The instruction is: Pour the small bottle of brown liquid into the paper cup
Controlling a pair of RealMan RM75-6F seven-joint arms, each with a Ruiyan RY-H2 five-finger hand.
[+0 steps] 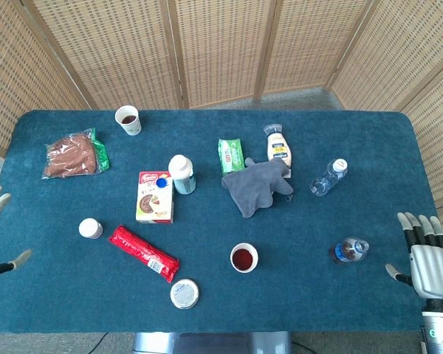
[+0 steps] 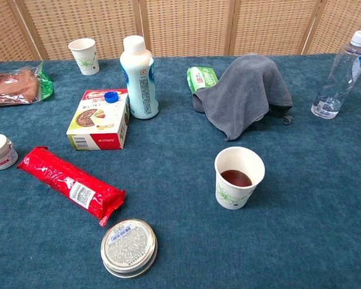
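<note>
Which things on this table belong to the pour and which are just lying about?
Job: small bottle of brown liquid near the right hand; paper cup already holding brown liquid.

Lying about: far cup, milk bottle, grey cloth, red packet, water bottle.

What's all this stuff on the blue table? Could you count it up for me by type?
Paper cups: 2
Bottles: 4
Snack packs and boxes: 4
Round tubs or tins: 2
Grey cloth: 1
Total: 13
</note>
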